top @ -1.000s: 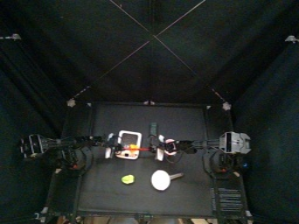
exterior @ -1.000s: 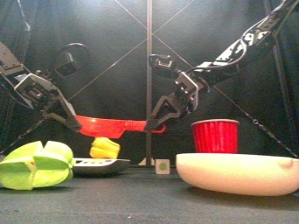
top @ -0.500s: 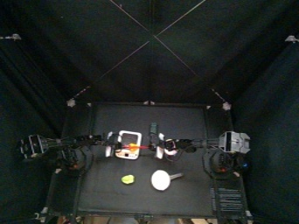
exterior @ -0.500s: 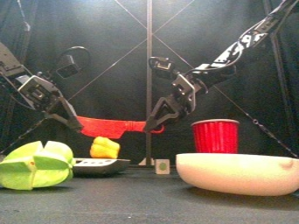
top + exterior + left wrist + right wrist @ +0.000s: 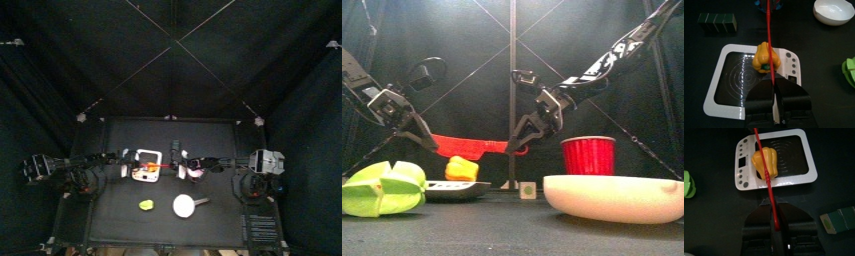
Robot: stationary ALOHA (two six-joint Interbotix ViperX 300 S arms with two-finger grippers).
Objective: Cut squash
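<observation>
Squash (image 5: 766, 56) lies on the white hob (image 5: 734, 82), under a red blade (image 5: 470, 143) stretched between both arms: the left gripper (image 5: 416, 131) slants in low from the left with jaws clamped on one end, the right gripper (image 5: 527, 127) angles down from the right, jaws clamped on the other. Around them stands a black desk (image 5: 114, 135) inside black curtains. A yellow-green lump (image 5: 382, 187), white bowl (image 5: 616, 195) and red cup (image 5: 588, 156) sit nearer the front.

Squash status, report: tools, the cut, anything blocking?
Both tools, left and right, shut on red cutter. Squash whole on white hob, cutter stretched over it. Nothing blocking.
</observation>
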